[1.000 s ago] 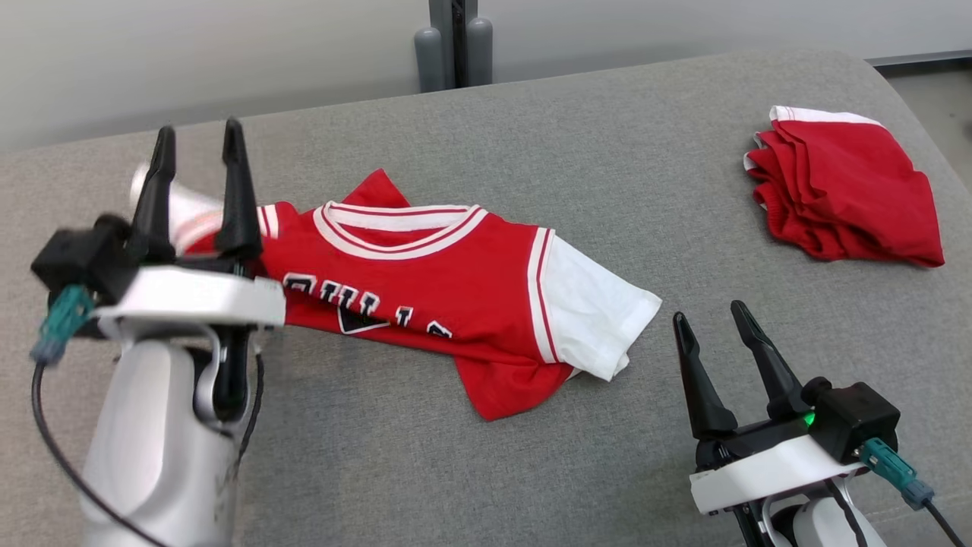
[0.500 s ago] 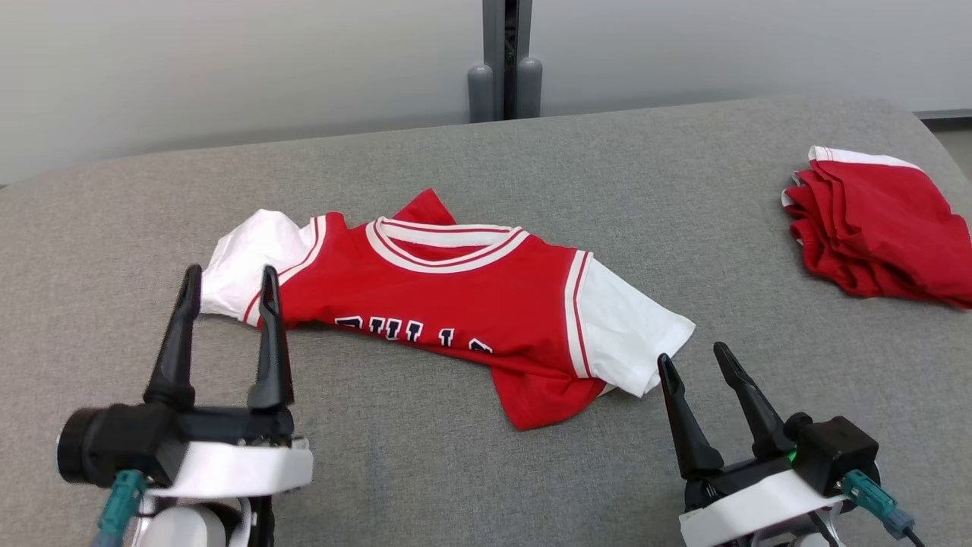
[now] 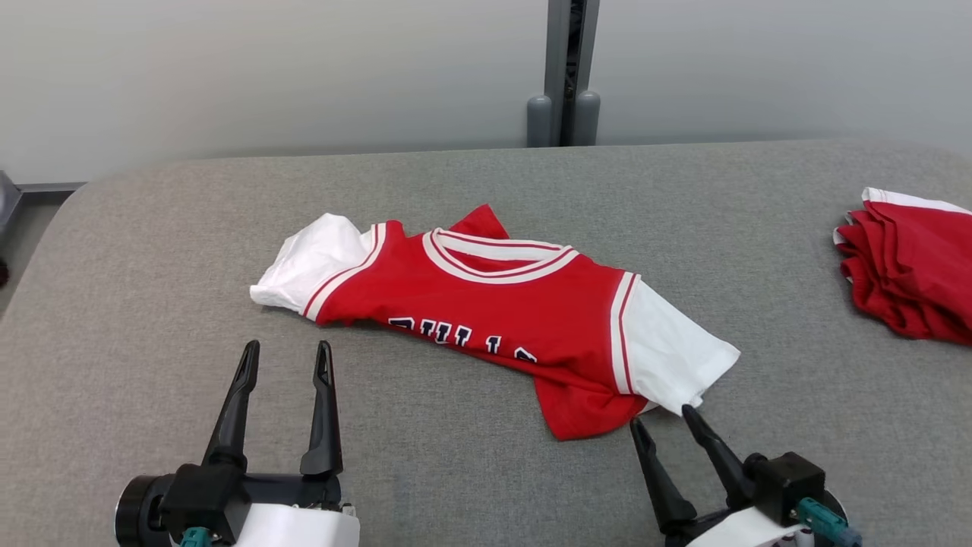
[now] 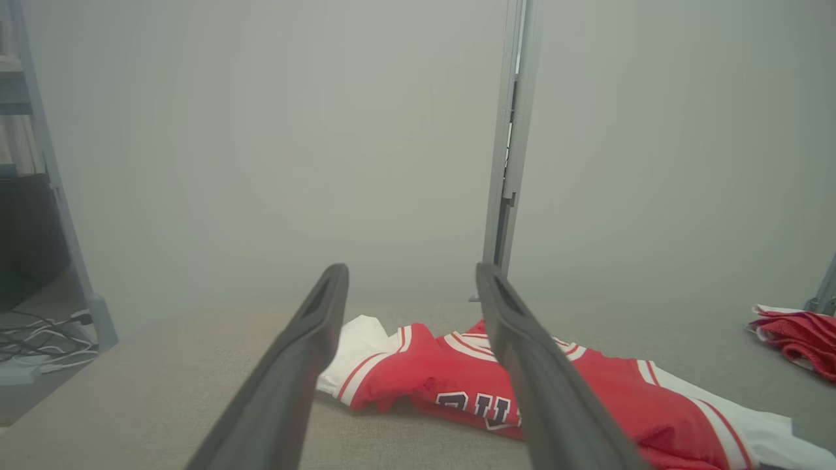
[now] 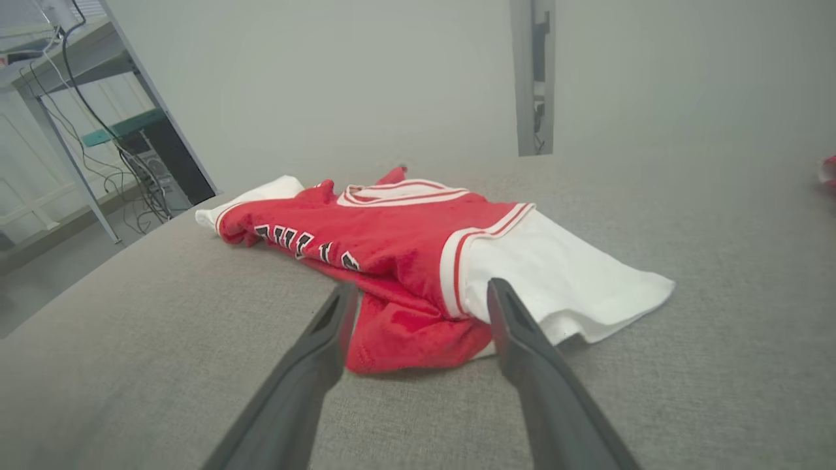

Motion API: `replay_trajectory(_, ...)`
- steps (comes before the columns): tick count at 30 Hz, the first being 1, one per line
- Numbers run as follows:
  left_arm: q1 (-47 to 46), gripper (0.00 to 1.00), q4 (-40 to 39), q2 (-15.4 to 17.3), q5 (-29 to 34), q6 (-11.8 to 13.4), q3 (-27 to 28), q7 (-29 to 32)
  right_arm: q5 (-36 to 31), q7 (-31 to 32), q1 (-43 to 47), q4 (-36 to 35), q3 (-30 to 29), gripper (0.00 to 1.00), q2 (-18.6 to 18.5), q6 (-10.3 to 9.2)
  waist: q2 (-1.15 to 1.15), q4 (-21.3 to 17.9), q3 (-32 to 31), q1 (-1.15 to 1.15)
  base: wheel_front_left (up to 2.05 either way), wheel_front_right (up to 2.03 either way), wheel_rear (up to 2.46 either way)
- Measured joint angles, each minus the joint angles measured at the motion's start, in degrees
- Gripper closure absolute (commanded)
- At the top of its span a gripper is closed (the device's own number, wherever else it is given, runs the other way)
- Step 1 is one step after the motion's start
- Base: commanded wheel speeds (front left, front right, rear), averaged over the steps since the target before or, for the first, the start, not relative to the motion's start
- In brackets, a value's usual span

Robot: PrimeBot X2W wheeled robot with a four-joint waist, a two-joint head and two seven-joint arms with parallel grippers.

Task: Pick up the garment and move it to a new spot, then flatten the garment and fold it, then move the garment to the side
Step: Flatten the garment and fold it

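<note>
- A red shirt (image 3: 486, 304) with white sleeves lies in the middle of the grey table (image 3: 456, 486).
- The shirt is not flat. Its bottom part is bunched up and tucked under, so the dark letters on its front are cut off.
- The left sleeve (image 3: 311, 262) points to the left side of the table.
- The right sleeve (image 3: 668, 357) points to the right and toward the robot.
- A red corner (image 3: 585, 414) of the shirt sticks out at the near edge, next to the right sleeve.
- The left tool (image 3: 287, 348) is low on the left, close to the robot. Its two dark fingers are spread wide and hold nothing. It is apart from the shirt, with bare table between them.
- The right tool (image 3: 661, 416) is low on the right. Its fingers are spread wide too and hold nothing.
- The tips of the right tool are just beside the right sleeve and the red corner. I cannot tell if one tip touches the sleeve.
- A pile of red cloth (image 3: 907, 281) with a white edge sits at the right side of the table, well apart from the shirt.
- Behind the table is a pale wall (image 3: 228, 76) with a grey post (image 3: 566, 76) on it.
</note>
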Motion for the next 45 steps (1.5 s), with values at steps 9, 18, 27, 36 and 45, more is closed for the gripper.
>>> replay_trajectory(9,-0.24,0.0,-0.21,0.0,0.2,0.66,-1.55,0.0,0.21,-0.01,-6.92,12.52,8.55,0.0,-0.51,0.0,0.0,3.92,1.13,0.0,0.0,0.0,0.0)
replay_trajectory(18,-1.58,0.0,0.44,0.01,-0.79,1.2,-3.39,0.0,-3.49,-0.01,-15.07,27.53,9.64,0.0,0.36,0.0,0.0,8.25,3.02,0.0,0.0,0.0,0.0)
replay_trajectory(27,-2.53,0.0,0.42,0.01,-1.71,2.07,-3.93,0.0,-11.54,-0.22,-18.46,32.62,1.97,1.0,0.9,0.02,0.0,10.05,4.35,0.0,0.0,0.0,0.0)
replay_trajectory(36,-2.72,0.0,0.27,0.0,-1.74,2.26,-3.09,0.0,-18.01,-0.15,-15.04,6.34,-3.11,1.0,0.9,0.01,0.0,7.14,4.32,0.0,0.0,0.0,0.0)
replay_trajectory(45,-2.73,0.0,0.41,0.0,-1.33,2.1,-2.9,0.0,-21.26,-0.15,-14.25,-15.59,-8.34,1.0,-1.45,0.01,0.0,2.94,3.12,0.0,0.0,0.0,0.0)
